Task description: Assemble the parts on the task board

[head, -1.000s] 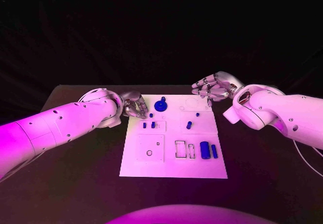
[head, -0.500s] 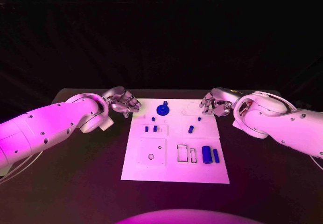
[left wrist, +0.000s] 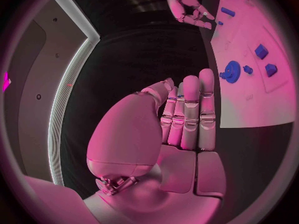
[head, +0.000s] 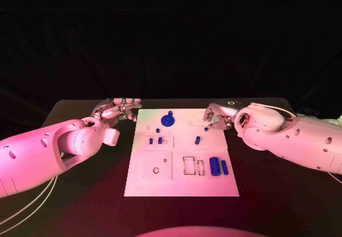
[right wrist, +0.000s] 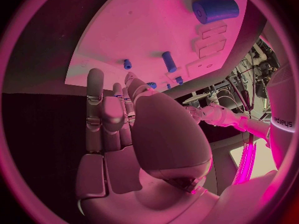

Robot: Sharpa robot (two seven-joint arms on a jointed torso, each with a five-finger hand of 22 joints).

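The white task board (head: 182, 185) lies in the middle of the table. On it are a blue gear (head: 168, 120) at the far end, several small blue pegs (head: 159, 140) in the middle, and a thick blue cylinder (head: 215, 166) beside a thinner bar (head: 224, 167) near the right edge. My left hand (head: 117, 108) hovers off the board's far left corner with straight fingers (left wrist: 189, 115), holding nothing. At the far right corner my right hand (head: 217, 115) is also empty, its fingers (right wrist: 95, 109) curled over the board (right wrist: 149, 30).
Black table (head: 85, 192) surrounds the board on all sides. Rectangular recesses (head: 190, 165) and a square plate with holes (head: 158, 165) mark the board's near half. The right wrist view shows the cylinder (right wrist: 216, 9) and a peg (right wrist: 168, 61).
The left hand has moved away from the board's left edge and straightened its curled fingers. The right hand has come down over the board's far right corner.
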